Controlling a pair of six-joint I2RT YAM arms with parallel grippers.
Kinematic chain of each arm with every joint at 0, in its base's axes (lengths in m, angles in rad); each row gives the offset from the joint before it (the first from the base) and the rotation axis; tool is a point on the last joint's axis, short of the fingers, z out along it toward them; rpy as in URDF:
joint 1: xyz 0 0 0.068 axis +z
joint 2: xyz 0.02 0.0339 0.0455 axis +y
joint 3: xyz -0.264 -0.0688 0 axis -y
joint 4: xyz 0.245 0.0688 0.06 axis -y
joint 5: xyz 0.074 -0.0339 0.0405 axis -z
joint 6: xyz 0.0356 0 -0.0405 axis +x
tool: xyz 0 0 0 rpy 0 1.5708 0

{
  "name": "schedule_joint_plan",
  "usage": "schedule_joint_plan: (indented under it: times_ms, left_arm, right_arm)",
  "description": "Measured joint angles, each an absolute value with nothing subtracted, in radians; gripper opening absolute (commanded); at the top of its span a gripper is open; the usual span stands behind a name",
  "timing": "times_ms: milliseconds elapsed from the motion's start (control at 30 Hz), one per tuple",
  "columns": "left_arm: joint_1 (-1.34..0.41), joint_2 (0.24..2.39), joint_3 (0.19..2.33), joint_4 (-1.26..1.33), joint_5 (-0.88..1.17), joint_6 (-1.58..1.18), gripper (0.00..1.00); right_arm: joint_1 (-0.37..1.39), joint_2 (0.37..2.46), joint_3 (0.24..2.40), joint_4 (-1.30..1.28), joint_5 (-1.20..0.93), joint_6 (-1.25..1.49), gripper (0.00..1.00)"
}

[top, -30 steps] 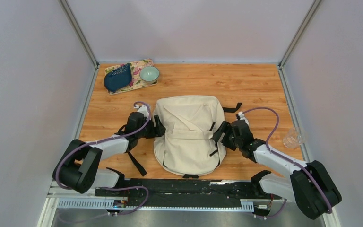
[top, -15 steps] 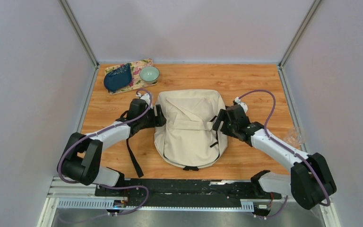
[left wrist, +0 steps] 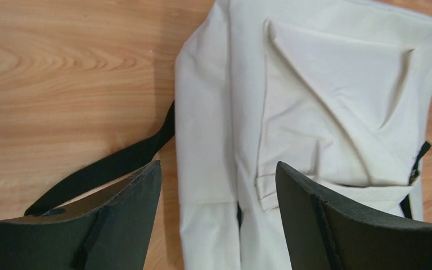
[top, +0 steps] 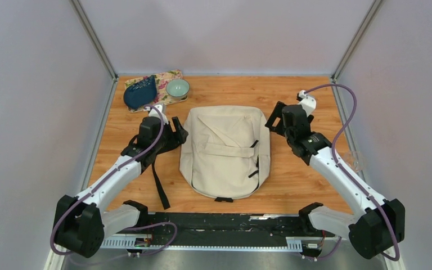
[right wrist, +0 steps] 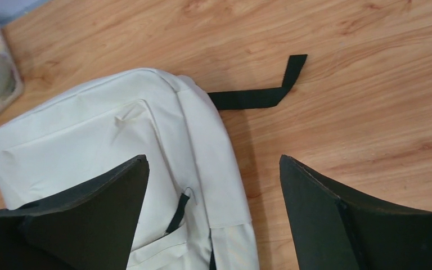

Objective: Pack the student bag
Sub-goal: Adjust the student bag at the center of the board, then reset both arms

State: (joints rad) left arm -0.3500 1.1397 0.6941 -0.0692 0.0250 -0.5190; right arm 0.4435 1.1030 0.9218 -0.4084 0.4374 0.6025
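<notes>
Both claws are released and hold nothing. The left claw (left wrist: 216,174) spreads matte black wedge fingers over the left edge of the student bag (top: 225,152), the right claw (right wrist: 214,163) over its top right corner. The bag, creased cream fabric with black webbing straps (right wrist: 253,98), lies flat mid-way across the wooden table (top: 304,95). A floral tray (top: 167,77) carries a dark blue pouch (top: 140,93) and a pale green bowl (top: 178,88), seemingly glazed.
</notes>
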Motion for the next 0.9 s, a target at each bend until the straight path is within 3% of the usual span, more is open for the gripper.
schedule_joint_plan:
  times_ms: [167,900]
  left_arm:
    - [-0.350,1.074,0.606,-0.122,-0.033,-0.519,0.82]
    - [-0.350,1.051,0.601,-0.231,-0.076,-0.567,0.83]
  right_arm:
    - [0.423,1.135,0.876,-0.414,0.427,0.574,0.90]
    - [0.423,1.017,0.747,-0.456,0.322,0.518,0.91]
